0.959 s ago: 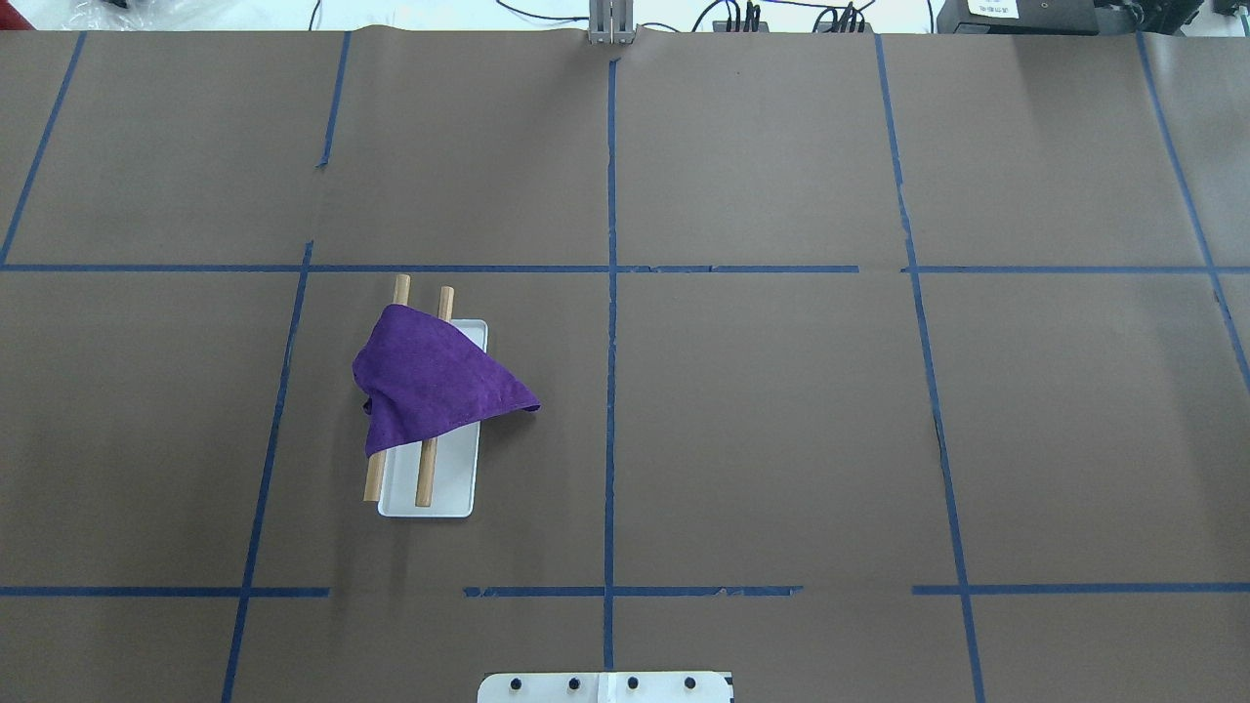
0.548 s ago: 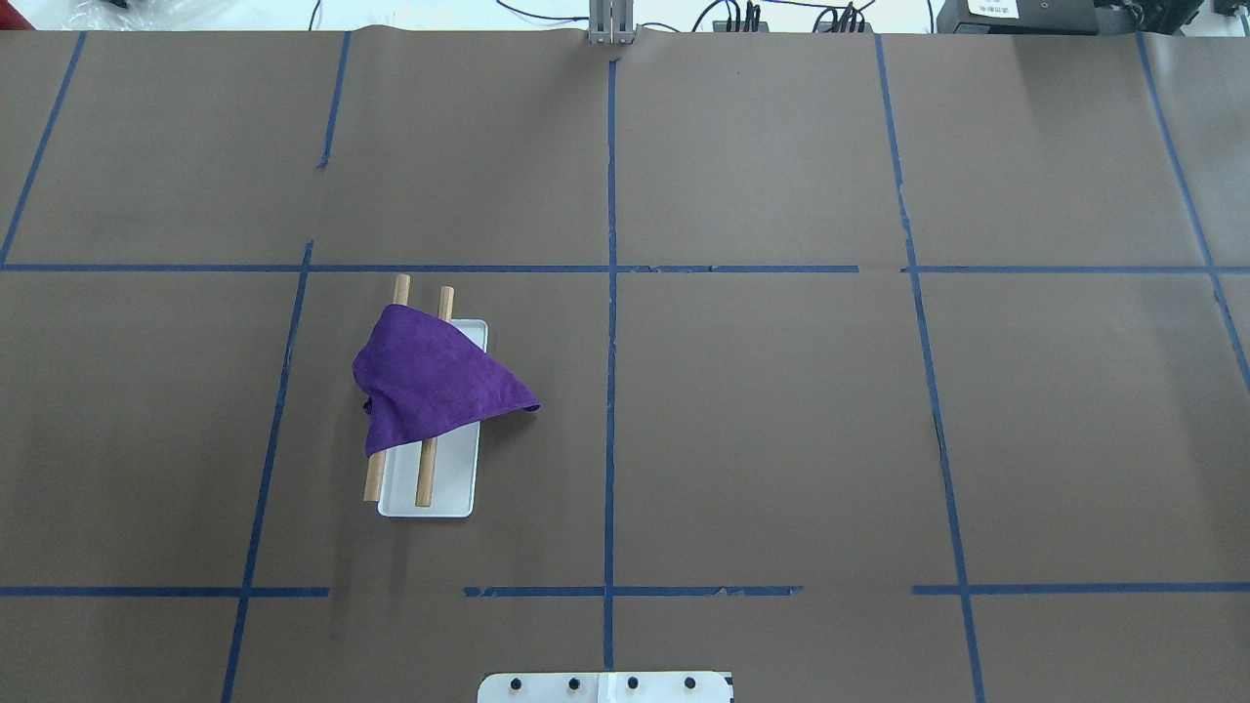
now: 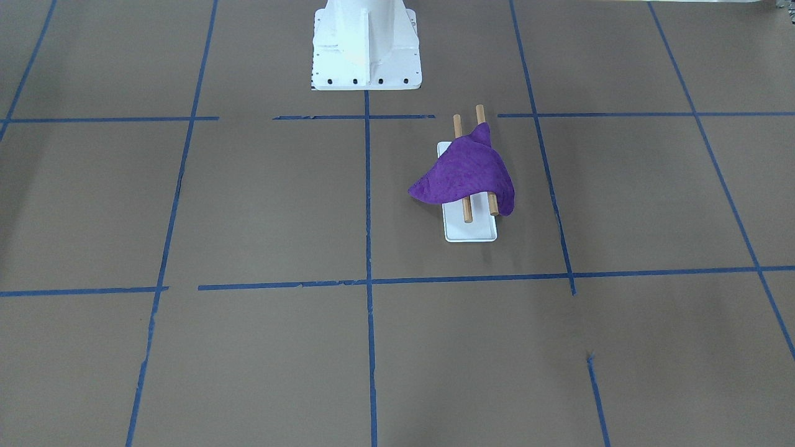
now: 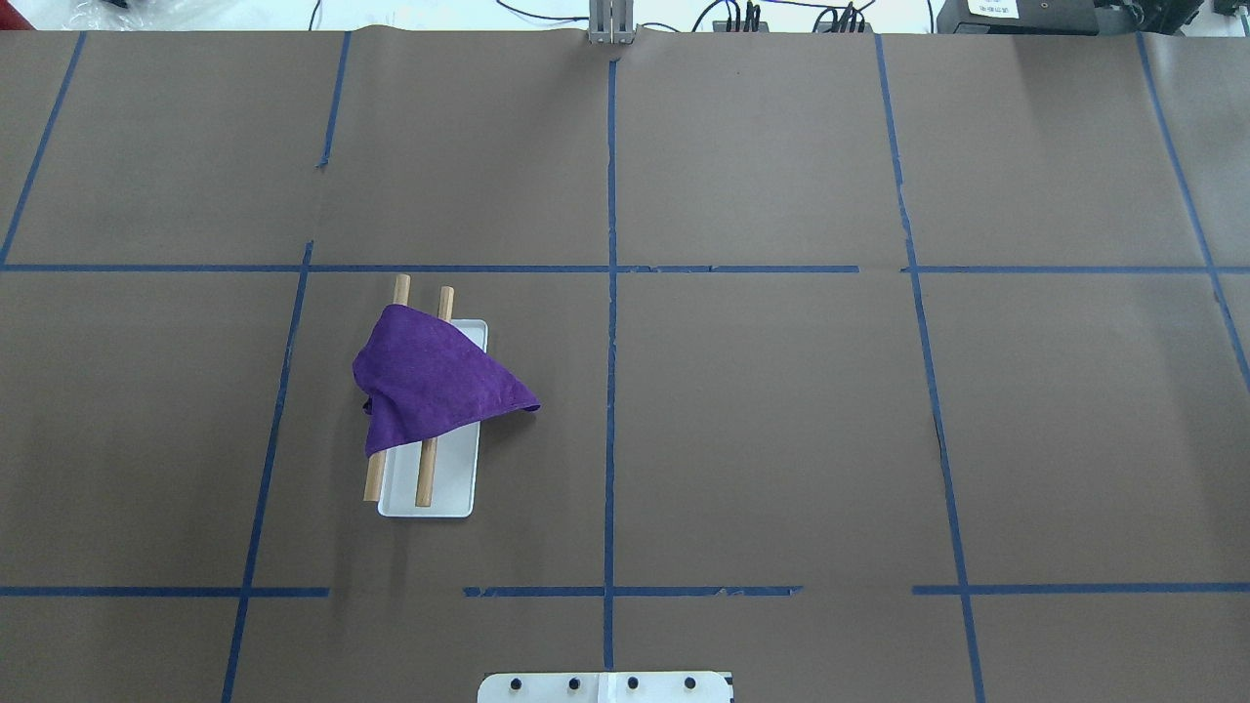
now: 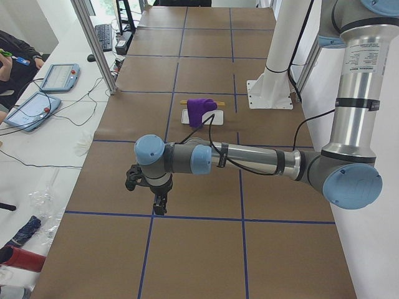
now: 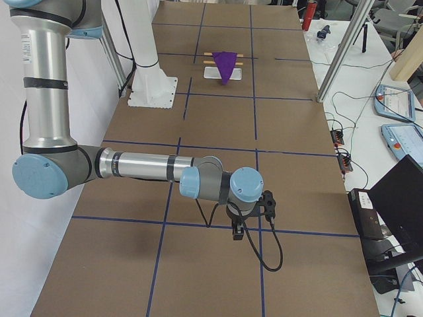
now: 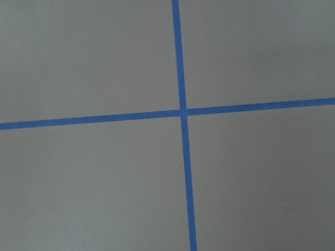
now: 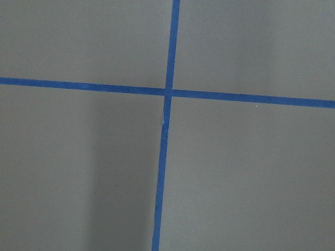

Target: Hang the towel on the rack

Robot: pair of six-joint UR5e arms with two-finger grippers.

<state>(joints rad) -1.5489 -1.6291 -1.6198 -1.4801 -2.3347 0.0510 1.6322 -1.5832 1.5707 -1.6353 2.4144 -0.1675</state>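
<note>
The small, fuzzy purple microfibre towel (image 4: 430,386) is lying draped across both brown wooden rods (image 4: 423,478) of the rack (image 4: 454,493), a little stand with a flat white rectangular base. The rack is standing on the brown paper-covered table (image 4: 781,410), in the robot's left half. The cloth is covering the rods' middle stretch, leaving only their ends sticking out, and it is hiding the rack's support entirely. One corner is hanging out past the base toward the table's centre; whether that tip is touching the paper is hard to say. The left gripper (image 5: 159,208) is pointing down over a crossing of blue tape lines (image 7: 182,112), well apart from the rack, and the right gripper (image 6: 237,234) is hovering likewise at the table's opposite end. Each is showing in one side view only, small and dark, so I cannot tell whether its fingers are spread or pressed together. The wrist cameras are showing just paper and tape. The white robot pedestal (image 3: 365,46) is being cut off by the frame's top edge.
</note>
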